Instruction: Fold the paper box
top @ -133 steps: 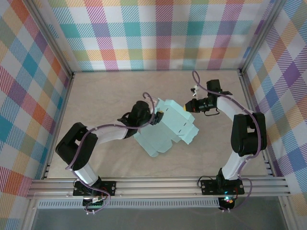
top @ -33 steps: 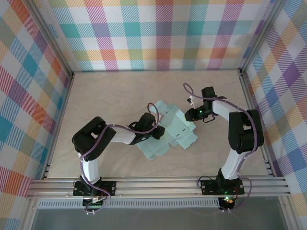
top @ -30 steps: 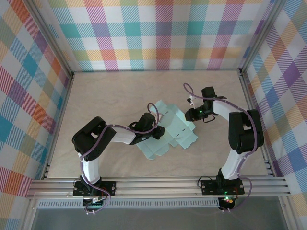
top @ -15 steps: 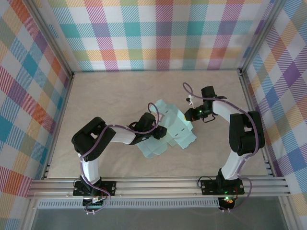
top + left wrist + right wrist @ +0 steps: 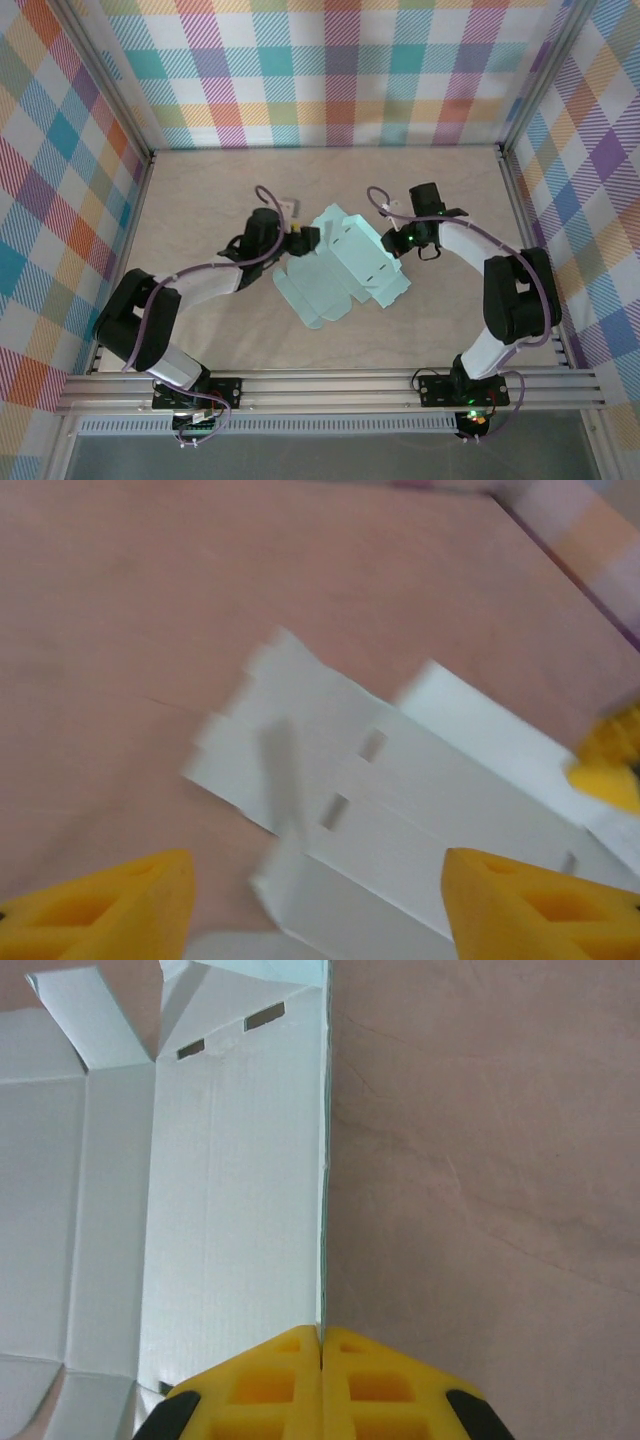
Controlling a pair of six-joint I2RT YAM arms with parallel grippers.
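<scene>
left arm has swung out and backed off since the earlier frame. it was lying over the paper box (image 5: 345, 266), and now the left pincer (image 5: 299, 235) is hovering just off the box's far left corner. its jaws are gaping wide with nothing between them. the left wrist view is blurry, but it's showing bare card under the gap, not in it.

the box itself is lying mostly unfolded on the bench (image 5: 200, 200), with the pincers sitting on either side of it. the right pincer (image 5: 397, 240) is clamping down on the box's right edge. in the right wrist view its fingertips (image 5: 290, 1355) are pressing together with the thin card edge running in between them, and that panel looks to be standing up a bit.

what's worrying me:

- nothing is pinning the box down right now, so if the right arm starts pulling or lifting, the whole sheet is probably sliding or pivoting instead of bending at a crease.
- it's only gripping by the tips on a thin edge, so the card could be slipping out, or crumpling or tearing there if the pull gets hard.
- if the left pincer is coming back in low, an open finger could be catching a flap at the box's left side and shoving it out of line.
</scene>
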